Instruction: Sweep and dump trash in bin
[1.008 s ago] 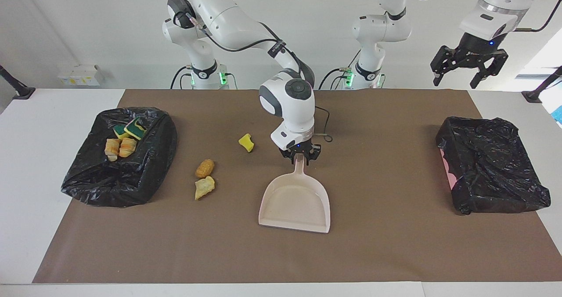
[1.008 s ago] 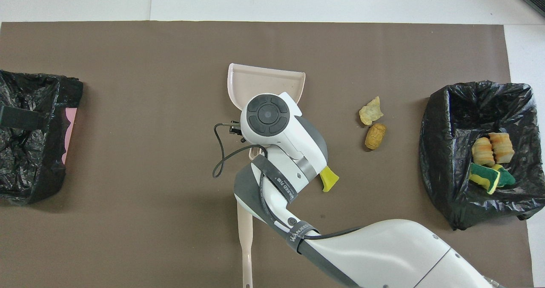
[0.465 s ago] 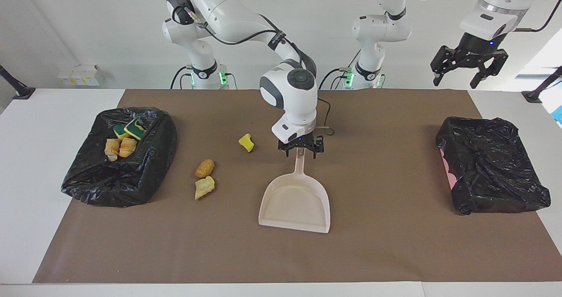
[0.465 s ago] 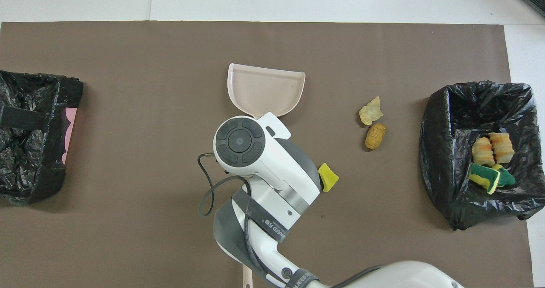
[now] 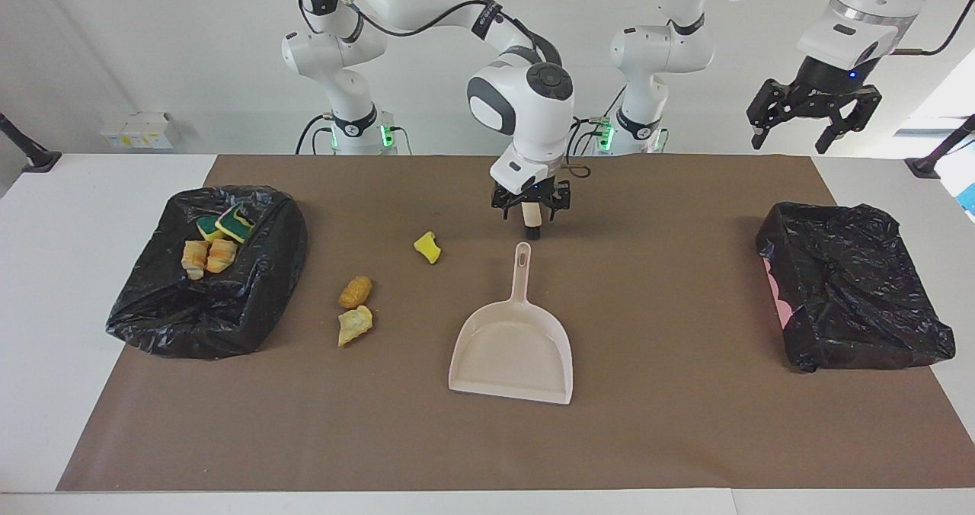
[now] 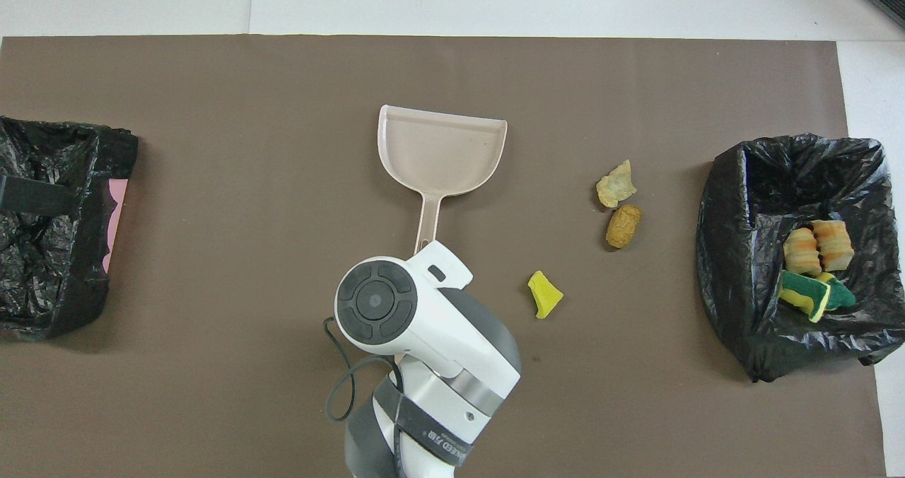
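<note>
The facing view alone shows both end effectors; the overhead view shows only the right arm's wrist, which hides its fingers. The right end effector (image 5: 531,214), fingers spread and holding nothing, hangs at upper centre of the facing view over the brown mat (image 5: 685,439), clear of the dustpan (image 5: 512,351) handle tip. The left end effector (image 5: 813,123) waits high at upper right, fingers apart. Of the trash, a yellow sponge piece (image 5: 428,247) lies just beside the right end effector, two tan lumps (image 5: 355,309) lower in the frame, and four pieces in the bin (image 5: 206,324) at the frame's left edge. A second ago the right end effector was at the dustpan handle; it has since risen away.
</note>
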`<action>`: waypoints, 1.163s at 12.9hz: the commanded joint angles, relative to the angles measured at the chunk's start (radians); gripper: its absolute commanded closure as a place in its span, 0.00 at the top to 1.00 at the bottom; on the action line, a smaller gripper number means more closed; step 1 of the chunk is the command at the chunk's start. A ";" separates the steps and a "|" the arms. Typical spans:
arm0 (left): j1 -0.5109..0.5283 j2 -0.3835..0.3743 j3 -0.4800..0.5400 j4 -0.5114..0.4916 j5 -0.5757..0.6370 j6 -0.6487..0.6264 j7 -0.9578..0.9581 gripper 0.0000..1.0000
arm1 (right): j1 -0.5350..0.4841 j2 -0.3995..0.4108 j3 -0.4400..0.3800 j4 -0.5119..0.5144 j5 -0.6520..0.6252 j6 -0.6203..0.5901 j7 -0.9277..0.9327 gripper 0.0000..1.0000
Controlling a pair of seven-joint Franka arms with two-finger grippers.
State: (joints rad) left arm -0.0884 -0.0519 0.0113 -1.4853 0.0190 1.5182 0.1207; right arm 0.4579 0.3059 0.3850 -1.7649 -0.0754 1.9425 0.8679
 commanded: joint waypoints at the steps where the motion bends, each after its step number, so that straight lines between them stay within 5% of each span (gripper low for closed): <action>1: -0.005 0.003 -0.010 0.017 0.010 -0.018 0.000 1.00 | 0.001 -0.086 0.005 -0.120 0.089 0.042 -0.015 1.00; 6: 0.001 -0.039 -0.103 -0.088 -0.049 0.026 -0.039 1.00 | 0.056 -0.200 0.011 -0.327 0.190 0.185 -0.042 1.00; 9: 0.012 -0.019 -0.253 -0.188 -0.051 0.181 -0.165 1.00 | 0.070 -0.218 0.011 -0.370 0.255 0.191 -0.082 1.00; 12: 0.004 0.023 -0.345 -0.300 -0.051 0.376 -0.285 1.00 | 0.076 -0.218 0.011 -0.392 0.267 0.207 -0.096 0.90; 15: -0.002 0.142 -0.428 -0.309 -0.025 0.517 -0.441 1.00 | 0.093 -0.202 0.011 -0.396 0.307 0.239 -0.098 0.81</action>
State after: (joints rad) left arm -0.0889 0.0345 -0.3885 -1.7903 -0.0228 1.9621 -0.2450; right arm 0.5432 0.1153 0.3947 -2.1355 0.1916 2.1381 0.8093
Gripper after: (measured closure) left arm 0.000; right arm 0.119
